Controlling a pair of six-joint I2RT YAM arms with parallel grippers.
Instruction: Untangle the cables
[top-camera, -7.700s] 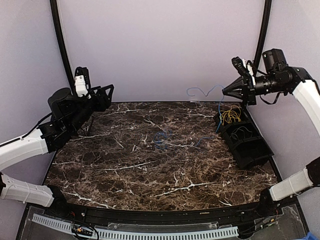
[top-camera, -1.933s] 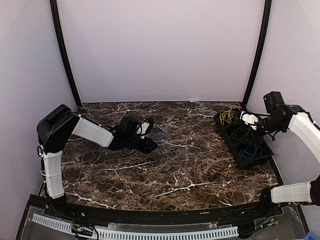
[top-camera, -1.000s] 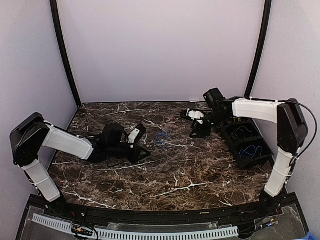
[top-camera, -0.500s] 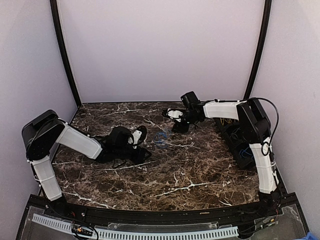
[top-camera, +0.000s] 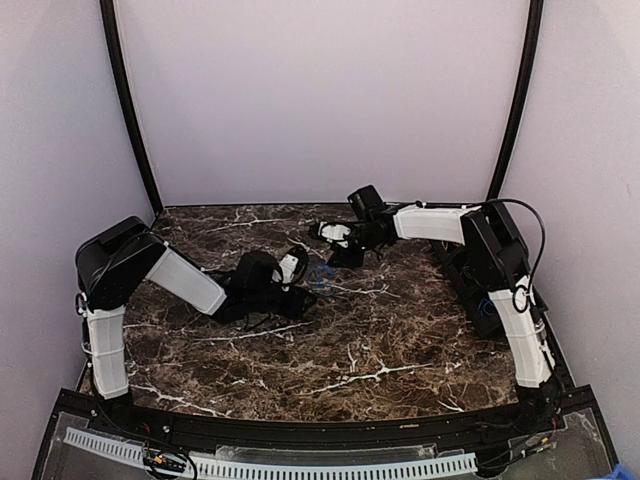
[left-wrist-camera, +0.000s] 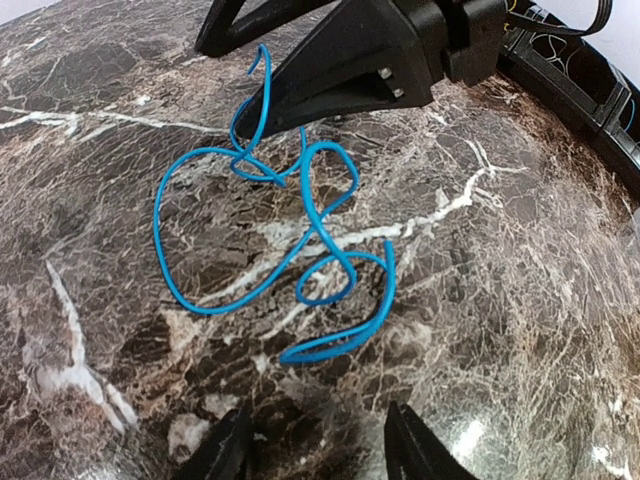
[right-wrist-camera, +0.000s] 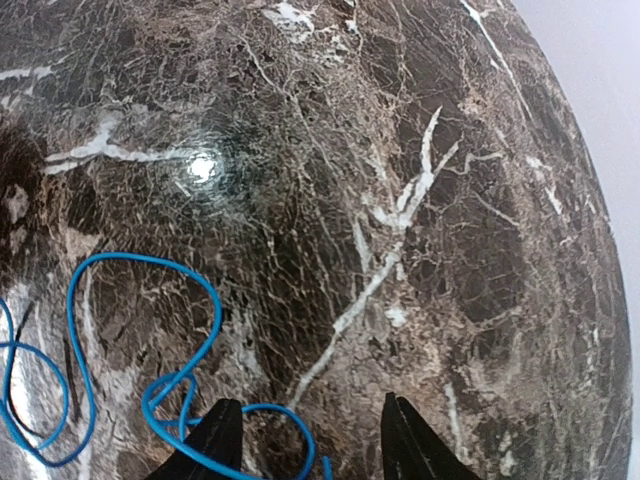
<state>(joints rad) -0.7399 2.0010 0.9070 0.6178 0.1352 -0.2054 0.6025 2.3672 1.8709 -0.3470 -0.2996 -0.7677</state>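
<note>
Top external, table (top-camera: 380, 340): dark marble with white veins; both arms are stretched low over it toward the middle.
Left arm: shoulder raised at the near left, white forearm sloping down to the centre, wrist almost on the marble.
Right arm: upper link rising along the right edge, long forearm reaching leftward across the far half, wrist dipped.
Tray (top-camera: 497, 305): black, with compartments, behind the right arm's elbow and well apart from both grippers; largely hidden by that arm.
Left gripper (top-camera: 305, 281): fingers apart; in its own camera (left-wrist-camera: 315, 455) the two tips frame bare marble, the tangle just ahead of them.
Right gripper (top-camera: 328, 243): fingers apart (right-wrist-camera: 310, 445), pointing down at the table; one blue loop lies in the gap between the tips.
Blue cable (top-camera: 322, 274): one loose knot of loops flat on the table, between the two grippers.
Left wrist only: the whole tangle (left-wrist-camera: 300, 230), and the right gripper (left-wrist-camera: 232, 88) over its far end, one black finger overlapping a strand.
Right wrist only: much of the tangle (right-wrist-camera: 140, 390), to the left of the fingers and reaching in between them.
Top external only: both arm poses; the cable shows as a small blue smudge.
</note>
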